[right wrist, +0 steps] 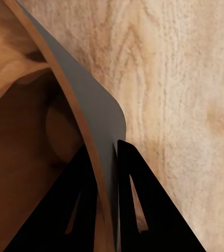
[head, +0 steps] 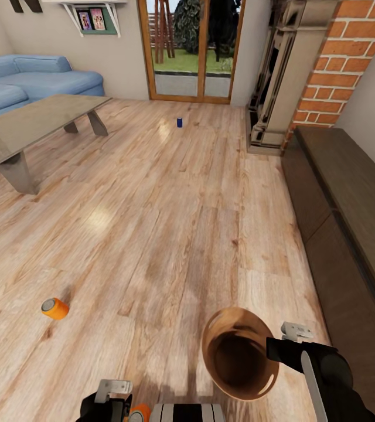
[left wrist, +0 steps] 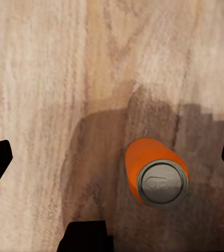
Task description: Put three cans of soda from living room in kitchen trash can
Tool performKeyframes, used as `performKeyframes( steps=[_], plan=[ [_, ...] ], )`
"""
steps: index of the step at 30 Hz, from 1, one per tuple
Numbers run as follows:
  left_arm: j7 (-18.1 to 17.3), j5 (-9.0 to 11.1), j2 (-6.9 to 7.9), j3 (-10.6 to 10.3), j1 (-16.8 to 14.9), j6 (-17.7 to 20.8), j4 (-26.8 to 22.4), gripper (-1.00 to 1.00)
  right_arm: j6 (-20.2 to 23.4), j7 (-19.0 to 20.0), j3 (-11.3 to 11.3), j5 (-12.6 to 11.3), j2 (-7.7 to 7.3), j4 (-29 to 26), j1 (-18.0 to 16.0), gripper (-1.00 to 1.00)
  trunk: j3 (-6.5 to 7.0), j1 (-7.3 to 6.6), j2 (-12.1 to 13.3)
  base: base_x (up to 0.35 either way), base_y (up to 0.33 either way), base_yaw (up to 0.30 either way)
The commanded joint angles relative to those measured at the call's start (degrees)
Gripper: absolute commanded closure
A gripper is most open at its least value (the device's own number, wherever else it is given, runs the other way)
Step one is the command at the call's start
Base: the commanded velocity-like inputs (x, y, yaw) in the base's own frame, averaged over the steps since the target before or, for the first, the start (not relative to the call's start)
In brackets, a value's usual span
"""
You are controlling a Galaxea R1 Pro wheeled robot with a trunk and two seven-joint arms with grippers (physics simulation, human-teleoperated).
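A light wood floor (head: 170,223) is seen; an orange can (head: 55,308) stands upright on it, and a blue can (head: 179,122) stands far off.

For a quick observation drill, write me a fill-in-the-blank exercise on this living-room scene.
1. The right gripper is clamped on the rim of the brown ____.
2. The can standing upright below the open left gripper is coloured ____.
3. The far can near the glass doors is coloured ____.
4. The other orange can stands on its ____ on the wood floor.

Missing words: bin; orange; blue; base
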Motion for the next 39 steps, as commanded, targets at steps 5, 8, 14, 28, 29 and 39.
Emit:
performKeyframes(
  steps=[5, 8, 14, 28, 29, 39],
  plan=[
    [0.00, -0.19, 0.15, 0.03, 0.00, 0.52, -1.10, -1.00, 0.05, 0.21, 0.00, -1.26, 0.01, 0.01, -0.01, 1.00, 0.00, 0.00, 0.00, 0.000, 0.000, 0.000],
    [0.00, -0.21, 0.16, 0.03, 0.00, 0.56, -1.20, -1.00, 0.05, 0.07, 0.00, -1.22, 0.00, 0.00, -0.01, 1.00, 0.00, 0.00, 0.00, 0.000, 0.000, 0.000],
    [0.25, -0.37, 0.16, 0.04, 0.00, 0.66, -1.33, -1.00, 0.05, -0.01, 0.00, -1.25, 0.01, 0.03, -0.01, 1.00, 0.00, 0.00, 0.00, 0.000, 0.000, 0.000],
    [-3.79, -0.58, 0.74, 0.22, -1.32, 0.17, 8.52, -1.00, 0.05, -0.01, -0.05, -1.19, 0.00, 0.04, -0.01, 1.00, 0.00, 0.00, 0.00, 0.000, 0.000, 0.000],
    [-5.16, -0.57, 1.01, 0.26, -2.41, -0.06, 10.69, -1.00, 0.05, -0.01, -0.07, -1.20, 0.00, 0.04, -0.01, 1.00, 0.00, 0.00, 0.00, 0.000, 0.000, 0.000],
    [-6.67, -0.64, 2.06, 0.72, -3.94, -1.09, 13.18, -1.00, 0.05, 0.09, -0.16, -1.17, 0.00, 0.04, -0.01, 1.00, 0.00, 0.00, 0.00, 0.000, 0.000, 0.000]
  ],
)
